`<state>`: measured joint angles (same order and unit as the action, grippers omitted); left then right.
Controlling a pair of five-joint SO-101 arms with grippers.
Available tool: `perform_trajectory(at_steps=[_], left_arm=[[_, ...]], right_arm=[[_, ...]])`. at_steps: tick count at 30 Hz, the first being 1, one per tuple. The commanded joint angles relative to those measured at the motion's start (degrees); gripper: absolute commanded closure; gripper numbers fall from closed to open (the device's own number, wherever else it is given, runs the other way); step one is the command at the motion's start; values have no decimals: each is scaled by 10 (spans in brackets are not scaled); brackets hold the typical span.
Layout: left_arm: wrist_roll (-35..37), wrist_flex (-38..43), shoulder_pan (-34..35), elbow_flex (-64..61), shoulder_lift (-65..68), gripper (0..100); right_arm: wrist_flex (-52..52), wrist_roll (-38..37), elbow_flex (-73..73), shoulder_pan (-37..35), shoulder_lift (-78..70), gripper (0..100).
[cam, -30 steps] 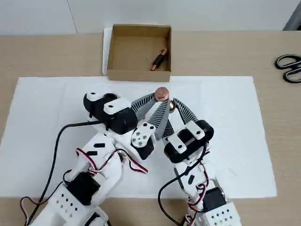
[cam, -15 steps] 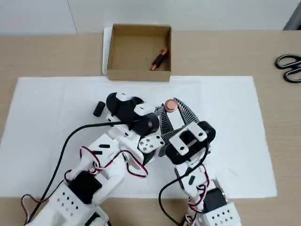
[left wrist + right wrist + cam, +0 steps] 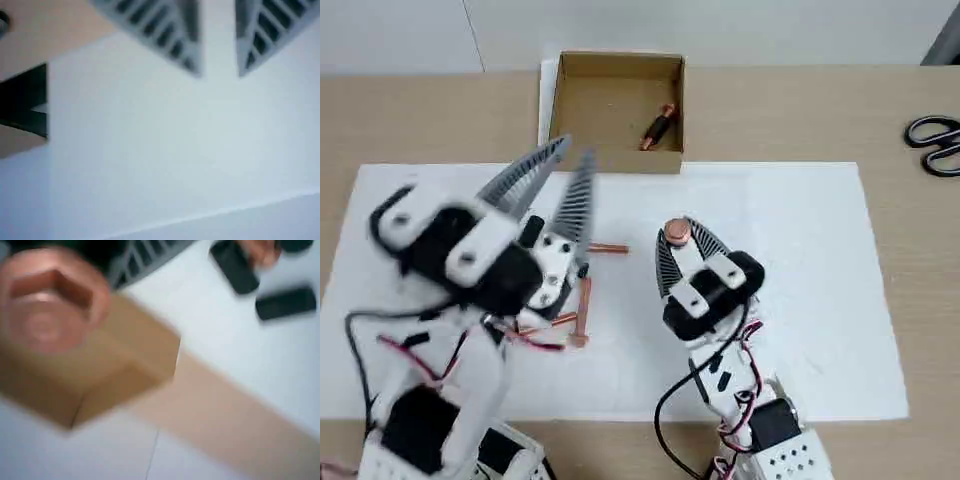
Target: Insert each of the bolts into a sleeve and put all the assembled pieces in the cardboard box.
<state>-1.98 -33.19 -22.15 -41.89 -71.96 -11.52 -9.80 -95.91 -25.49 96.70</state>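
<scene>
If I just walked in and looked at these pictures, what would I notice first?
Probably the left gripper, raised above the white paper with its jaws slightly apart. Next, the right gripper near the middle of the paper, pinching a shiny copper bolt head-up. Behind them sits the cardboard box with one assembled piece inside.

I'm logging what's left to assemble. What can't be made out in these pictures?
High view: sleeves mostly hidden by the left gripper; count unclear.
High view: bolt shaft covered by the right gripper; sleeved or not, cannot tell.
High view: scissors cut off by the edge.
Left wrist view: dark shape at the edge, too blurred to name.
</scene>
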Motion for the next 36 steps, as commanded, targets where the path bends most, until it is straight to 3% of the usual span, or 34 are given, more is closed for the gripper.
perform_trajectory(at_steps=[1, 5, 10, 17, 23, 29, 32, 36], left_arm=[[-2, 85, 62, -126, -77, 994], [2, 246, 133, -350, -204, 994], [3, 226, 145, -494, -326, 994], [3, 208, 147, -499, -318, 994], [0, 208, 148, -499, -318, 994], [-1, 207, 148, -500, -318, 994], [-1, 207, 148, -500, -318, 994], [-1, 207, 148, -500, -318, 994]], right_arm=[[-95, -1, 59, -4, 1, 993], [-149, -4, 114, -2, -2, 993], [-164, -3, 265, 21, -145, 993], [-86, -1, 580, 80, -629, 992], [-46, 1, 978, 80, -1058, 987], [-49, 83, 1377, 72, -1401, 987], [-130, 84, 1537, 56, -1515, 952], [-238, 70, 1713, 43, -1635, 784]])
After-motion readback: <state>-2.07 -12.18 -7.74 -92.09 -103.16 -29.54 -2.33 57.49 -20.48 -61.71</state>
